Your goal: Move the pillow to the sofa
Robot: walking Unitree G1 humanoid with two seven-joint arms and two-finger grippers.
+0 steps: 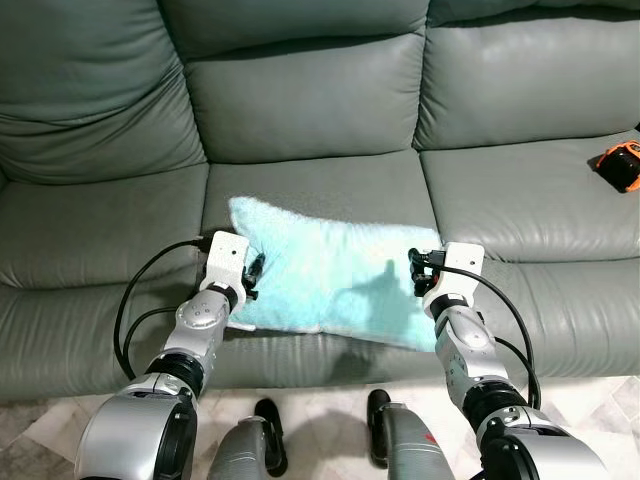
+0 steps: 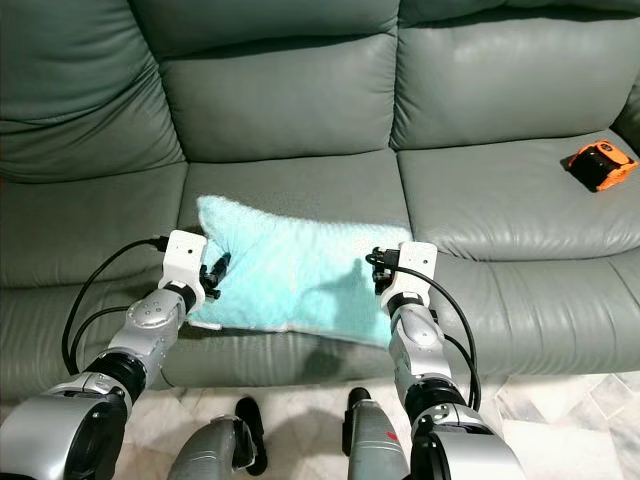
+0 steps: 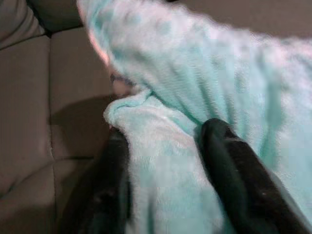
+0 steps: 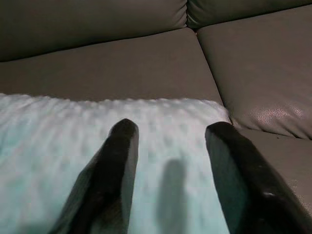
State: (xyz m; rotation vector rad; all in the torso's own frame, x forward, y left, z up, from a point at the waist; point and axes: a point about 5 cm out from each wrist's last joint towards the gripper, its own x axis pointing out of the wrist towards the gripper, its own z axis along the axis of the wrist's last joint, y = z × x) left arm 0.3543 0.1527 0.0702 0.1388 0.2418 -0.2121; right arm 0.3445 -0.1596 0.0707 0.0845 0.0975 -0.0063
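I see the pillow (image 1: 330, 280) on the sofa (image 1: 300, 100) w/ L gripper (image 3: 163, 141) pinching its edge, R gripper (image 4: 170, 131) spread wide above it.

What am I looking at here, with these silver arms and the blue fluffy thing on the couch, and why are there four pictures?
This is a humanoid robot with two silver arms, each ending in two long black fingers. The two wide pictures come from a stereo camera on its head, looking down at a grey-green sofa. The two close-ups come from cameras on its wrists, looking along the fingers.

On the middle seat lies a fluffy turquoise pillow, overhanging the front edge. The left gripper is at the pillow's left end, and its wrist view shows fabric bunched between its fingers. The right gripper is at the pillow's right end, with its fingers spread open over the fabric. An orange and black object sits on the right seat.
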